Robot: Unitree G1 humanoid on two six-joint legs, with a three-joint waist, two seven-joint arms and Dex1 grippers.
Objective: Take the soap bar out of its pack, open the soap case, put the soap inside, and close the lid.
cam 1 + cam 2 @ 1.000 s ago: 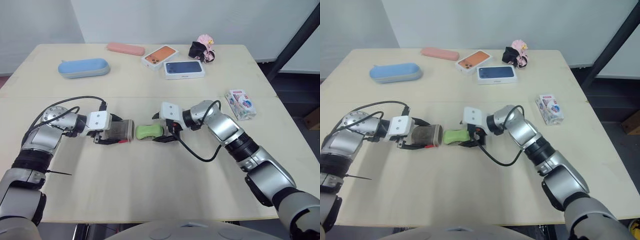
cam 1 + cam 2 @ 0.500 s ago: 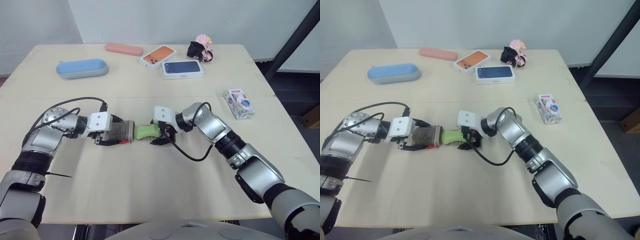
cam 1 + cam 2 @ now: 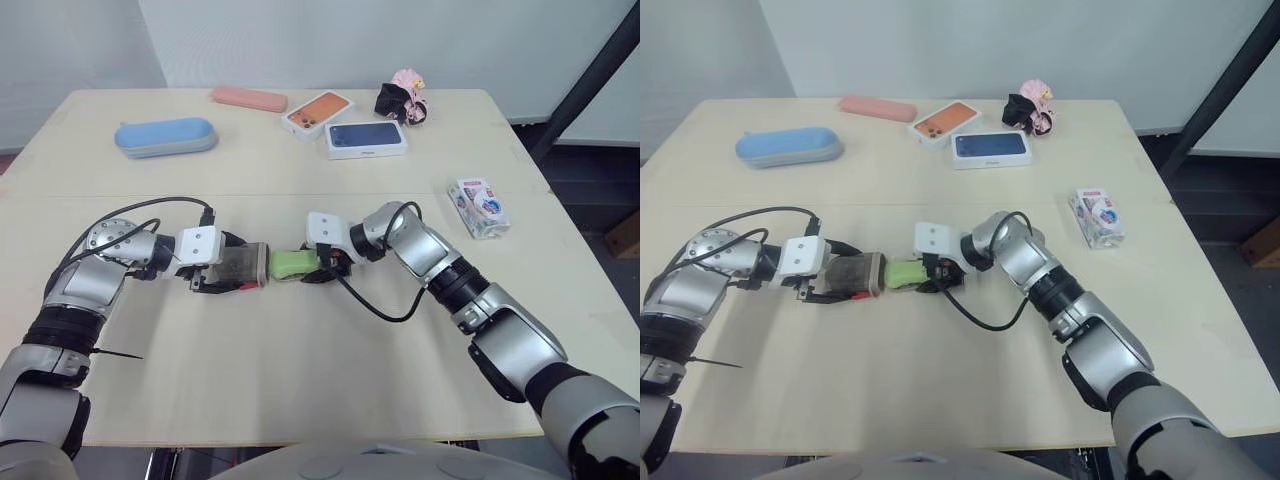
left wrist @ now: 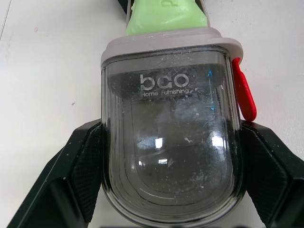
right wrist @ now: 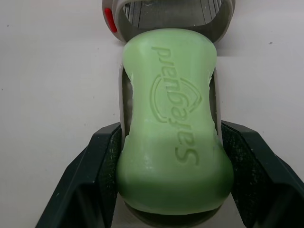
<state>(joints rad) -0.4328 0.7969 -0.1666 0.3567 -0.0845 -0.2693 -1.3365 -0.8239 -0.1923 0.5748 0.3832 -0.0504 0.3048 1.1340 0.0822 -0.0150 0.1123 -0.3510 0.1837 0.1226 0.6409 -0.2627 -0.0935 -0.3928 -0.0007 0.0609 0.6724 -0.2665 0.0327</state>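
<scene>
Green and stamped with a brand name, the soap bar (image 5: 175,126) lies on a thin grey tray (image 5: 123,107) near the middle of the pale surface (image 3: 300,380). The right end effector (image 3: 312,266) is clenched on it from both sides. The bar's left end meets the open mouth of the soap case (image 4: 171,137), a smoky clear shell with a red latch (image 4: 243,97) on one side. The left end effector (image 3: 228,268) clamps this shell by its flanks, with its black fingers (image 4: 78,175) pressed against the walls.

A black cable (image 3: 385,312) loops on the surface just on the near side of the right wrist, apart from the bar. The opened pack (image 3: 480,207) lies well off to the right.

Along the far edge, well apart from the work, sit a blue oblong case (image 3: 166,136) at the left and a pink one (image 3: 250,98) beyond it. To their right are an orange phone box (image 3: 319,112), a dark blue phone box (image 3: 366,139) and a small pink-and-black item (image 3: 403,100).
</scene>
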